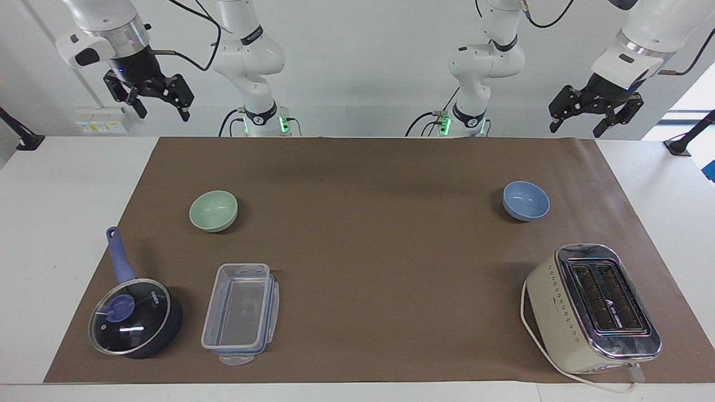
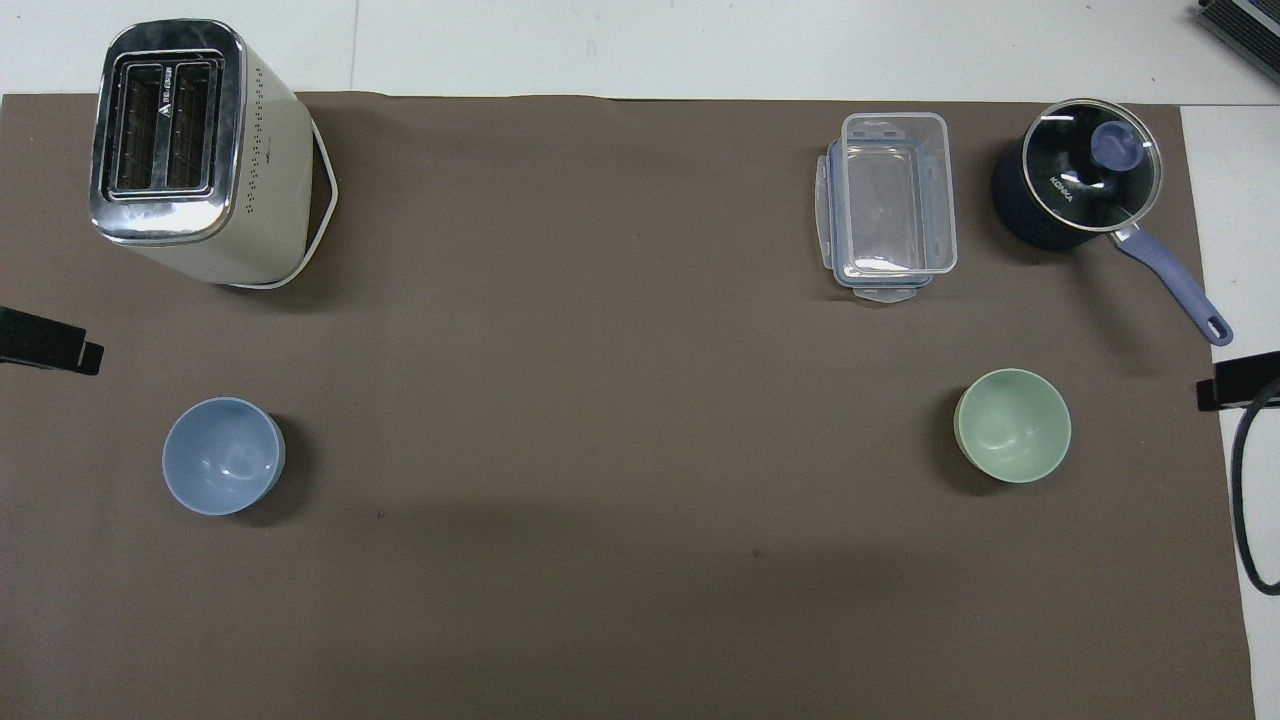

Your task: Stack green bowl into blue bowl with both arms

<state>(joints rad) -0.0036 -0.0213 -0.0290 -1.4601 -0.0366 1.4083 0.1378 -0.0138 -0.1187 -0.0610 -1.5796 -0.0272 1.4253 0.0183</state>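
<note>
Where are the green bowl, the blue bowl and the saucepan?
green bowl (image 1: 213, 210): facing view, inside of the bowl.
blue bowl (image 1: 525, 200): facing view, inside of the bowl.
saucepan (image 2: 1090, 177): overhead view, glass lid.

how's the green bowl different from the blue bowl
Colour: the green bowl is pale mint, the blue bowl periwinkle. Place: the green bowl sits toward the right arm's end of the table, near the saucepan and clear container; the blue bowl sits toward the left arm's end, near the toaster. Both stand upright, empty, similar in size.
</note>
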